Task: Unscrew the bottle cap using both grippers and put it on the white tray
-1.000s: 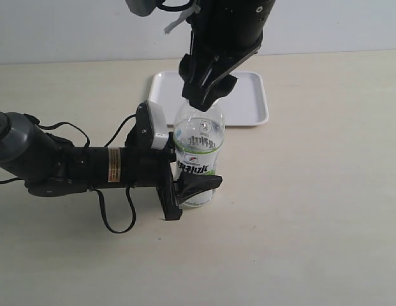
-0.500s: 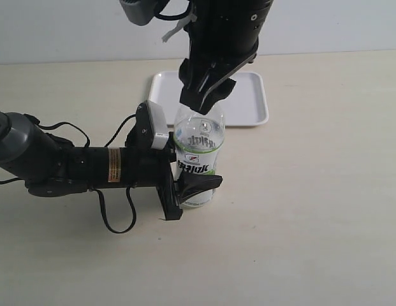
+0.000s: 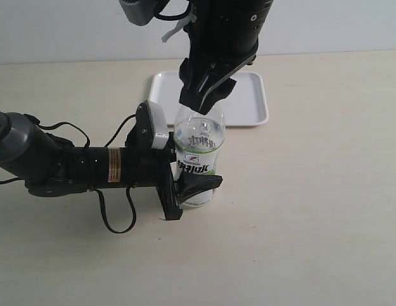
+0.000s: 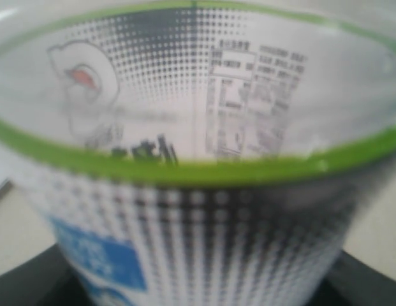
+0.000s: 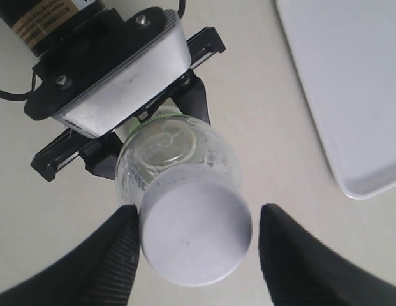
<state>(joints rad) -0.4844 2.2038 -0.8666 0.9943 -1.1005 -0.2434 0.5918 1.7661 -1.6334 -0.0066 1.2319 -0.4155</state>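
Observation:
The clear bottle (image 3: 199, 143) with its white-and-green label stands upright on the table. My left gripper (image 3: 188, 188) is shut on its lower body, and the label (image 4: 198, 159) fills the left wrist view. My right gripper (image 3: 206, 95) hangs straight above the bottle's top and hides the cap in the exterior view. In the right wrist view the white bottle cap (image 5: 194, 233) sits on the bottle between the open right gripper (image 5: 199, 223). One black finger (image 5: 115, 255) is right against the cap's side. The other stands a small gap away.
The white tray (image 3: 252, 108) lies just behind the bottle, and its corner (image 5: 351, 83) shows in the right wrist view. The left arm (image 3: 70, 166) with its cables lies low across the table's left half. Bare table (image 3: 312, 210) spreads right and in front.
My right gripper has shifted slightly down over the bottle's top. The bottle and the left arm have stayed where they were.

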